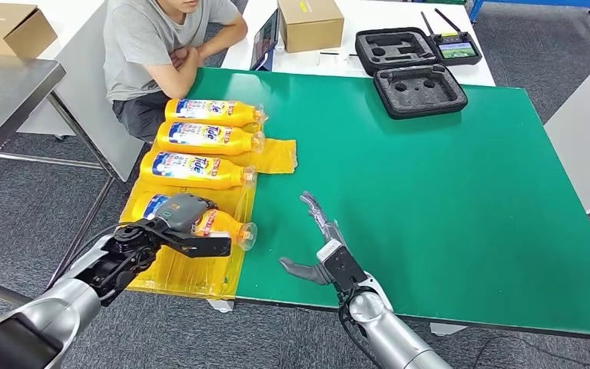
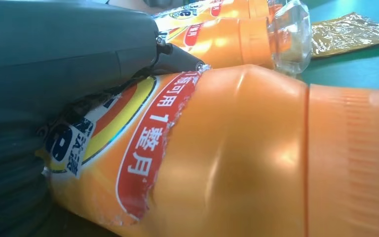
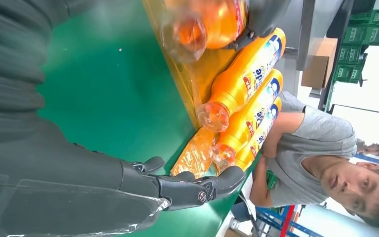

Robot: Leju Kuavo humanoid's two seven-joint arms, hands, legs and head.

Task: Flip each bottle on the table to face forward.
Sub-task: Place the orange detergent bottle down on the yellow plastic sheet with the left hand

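Green matting covers the table (image 1: 445,200), and along its left edge four orange detergent bottles lie on their sides in a row on a yellow plastic sheet (image 1: 192,273), caps pointing right. Nearest the robot, the fourth bottle (image 1: 219,224) is gripped across its body by the left hand (image 1: 177,227). Three others lie beyond it toward a seated person (image 1: 161,46). Just beside the sheet, the right hand (image 1: 324,247) hovers over the mat, fingers spread, holding nothing. Two cardboard boxes and one open black foam-lined case sit farther back.
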